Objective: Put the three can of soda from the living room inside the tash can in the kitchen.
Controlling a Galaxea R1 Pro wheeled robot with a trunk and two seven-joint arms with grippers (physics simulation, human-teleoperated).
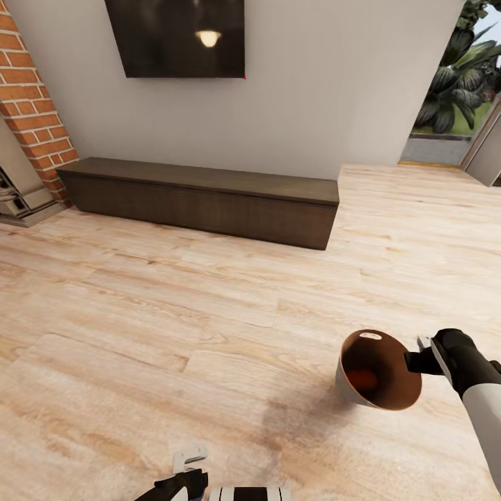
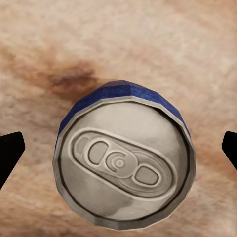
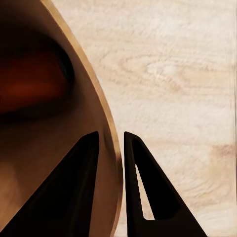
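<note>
From the head camera, the right hand (image 1: pixel 422 358) pinches the rim of the trash can (image 1: pixel 348 383), held tilted above the wooden floor (image 1: pixel 174 327); an orange-red soda can (image 1: pixel 363 378) lies inside, mostly shadowed. The left hand (image 1: pixel 186 473) is cut off at the frame's lower edge. Wide bare floor runs to a low dark bench (image 1: pixel 202 198) against the wall.

At the left wrist, a blue-sided soda can (image 2: pixel 123 170) sits between the two dark fingertips (image 2: pixel 10 153); whether they touch it I cannot tell.

At the right wrist, the fingers (image 3: pixel 74 192) straddle the bin's rim (image 3: pixel 106 123), one inside, one outside.
</note>
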